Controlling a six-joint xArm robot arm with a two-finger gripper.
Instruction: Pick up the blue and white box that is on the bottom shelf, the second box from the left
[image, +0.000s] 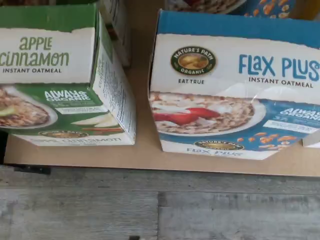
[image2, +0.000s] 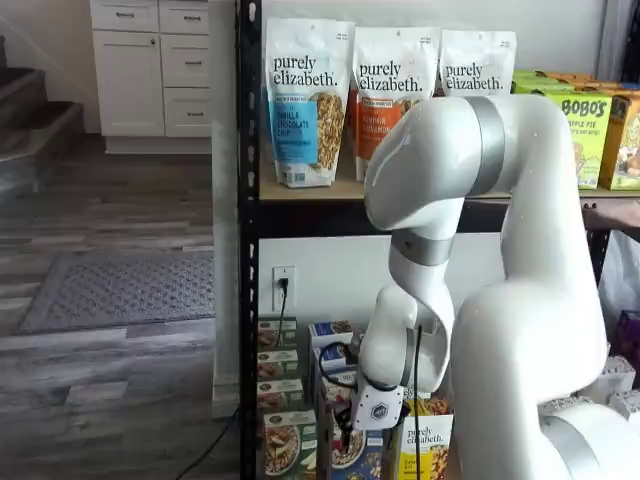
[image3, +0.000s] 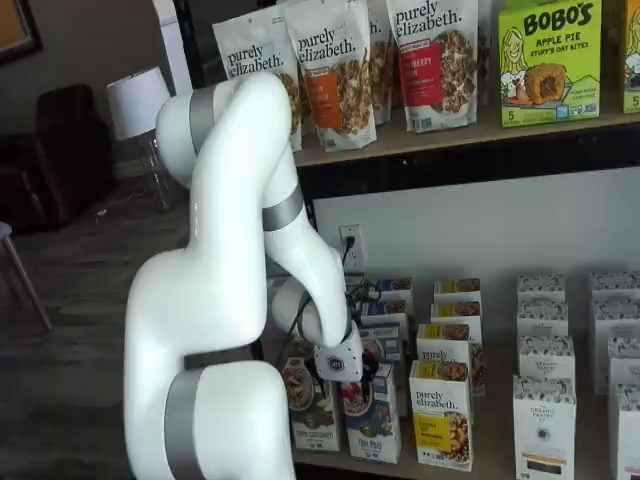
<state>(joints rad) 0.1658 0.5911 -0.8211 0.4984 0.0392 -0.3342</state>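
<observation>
The blue and white box reads "FLAX PLUS" and stands upright on the tan board of the bottom shelf, filling the wrist view beside a green box. It also shows in both shelf views, second in the front row. My gripper hangs low in front of that row, just above and before the blue box, its white body also visible in a shelf view. The dark fingers are mostly hidden against the boxes. Nothing is held; the box rests untouched on the shelf.
A green Apple Cinnamon box stands close on one side of the blue box, and a yellow "purely elizabeth" box on the other. More rows of boxes stand behind. Granola bags and Bobo's boxes share the upper shelf. A black rack post stands at the rack's corner.
</observation>
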